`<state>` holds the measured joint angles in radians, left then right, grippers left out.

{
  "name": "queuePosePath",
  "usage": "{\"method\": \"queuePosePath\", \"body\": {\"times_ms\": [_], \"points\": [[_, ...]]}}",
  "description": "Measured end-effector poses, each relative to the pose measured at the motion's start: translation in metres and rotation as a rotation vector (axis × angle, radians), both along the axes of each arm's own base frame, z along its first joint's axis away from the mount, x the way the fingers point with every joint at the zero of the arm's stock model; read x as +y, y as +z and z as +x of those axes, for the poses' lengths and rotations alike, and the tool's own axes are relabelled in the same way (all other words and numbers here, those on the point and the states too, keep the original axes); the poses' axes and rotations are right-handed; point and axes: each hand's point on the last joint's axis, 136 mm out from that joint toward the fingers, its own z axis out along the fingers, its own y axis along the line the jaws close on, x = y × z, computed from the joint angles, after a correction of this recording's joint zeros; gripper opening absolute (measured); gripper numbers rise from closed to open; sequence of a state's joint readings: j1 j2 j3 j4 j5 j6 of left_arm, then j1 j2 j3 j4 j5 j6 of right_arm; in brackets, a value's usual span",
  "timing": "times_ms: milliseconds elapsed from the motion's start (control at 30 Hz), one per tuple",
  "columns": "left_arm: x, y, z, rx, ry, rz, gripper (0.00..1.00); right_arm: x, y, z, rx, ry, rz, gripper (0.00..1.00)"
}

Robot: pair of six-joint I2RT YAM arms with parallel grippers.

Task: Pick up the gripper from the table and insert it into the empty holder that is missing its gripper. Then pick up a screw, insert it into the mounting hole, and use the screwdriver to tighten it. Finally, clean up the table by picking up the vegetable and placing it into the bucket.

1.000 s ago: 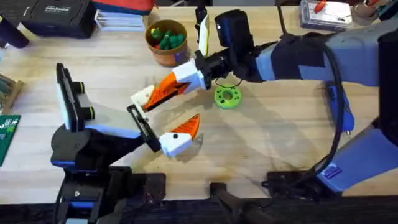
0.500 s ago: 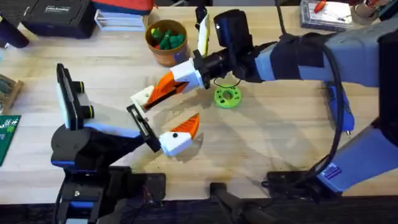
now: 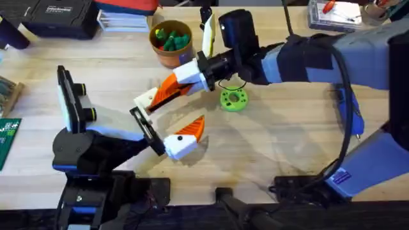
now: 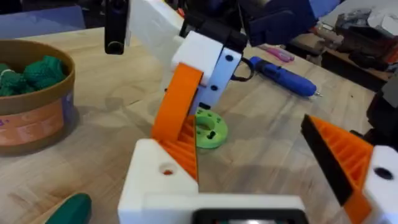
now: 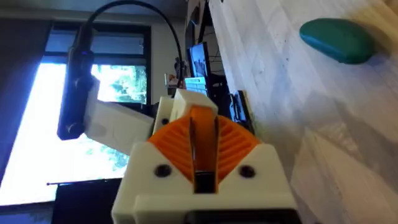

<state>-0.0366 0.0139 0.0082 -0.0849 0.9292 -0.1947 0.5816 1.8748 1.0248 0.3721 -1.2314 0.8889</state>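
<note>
My left gripper [image 3: 167,118] is open above the table [image 3: 287,147], fingers spread wide. One finger carries an orange ribbed tip [image 4: 345,163]. The other is the white holder [image 4: 163,179] with a screw hole showing. My right gripper [image 3: 167,91] reaches across from the right and is shut on the orange gripper [image 4: 181,144], which it presses against that holder. Its orange pads [image 5: 233,144] are closed together. A dark green vegetable [image 5: 339,38] lies on the wood close by, also seen at the left finger's side [image 4: 71,208]. The blue screwdriver [image 4: 283,74] lies beyond the green disc.
A bright green disc with holes [image 3: 233,99] sits just right of the grippers. The tan bucket [image 3: 171,54] holding green vegetables stands behind them. A black case [image 3: 54,16] and a parts tray [image 3: 339,14] line the far edge. A circuit board [image 3: 7,137] is at the left.
The right gripper has crept very slightly toward the far left while holding the orange piece. The left arm has stayed put.
</note>
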Motion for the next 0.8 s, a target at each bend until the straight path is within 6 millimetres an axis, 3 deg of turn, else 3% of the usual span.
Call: {"method": "queuePosePath", "body": {"times_ms": [467,633,733,800], "points": [[-0.007,0.0,-0.009,-0.016,-0.065,0.007,0.986,-0.004,-0.002,0.006,-0.002,-0.02,-0.006,0.326],[-0.008,0.0,-0.011,-0.021,-0.079,0.01,0.985,-0.005,-0.002,0.009,-0.004,-0.033,-0.01,0.655],[-0.008,0.0,-0.012,-0.021,-0.083,0.01,0.985,-0.005,-0.003,0.01,-0.005,-0.037,-0.011,0.94],[-0.008,0.0,-0.012,-0.021,-0.083,0.01,0.985,-0.005,-0.003,0.011,-0.009,-0.038,-0.012,0.99]]}}
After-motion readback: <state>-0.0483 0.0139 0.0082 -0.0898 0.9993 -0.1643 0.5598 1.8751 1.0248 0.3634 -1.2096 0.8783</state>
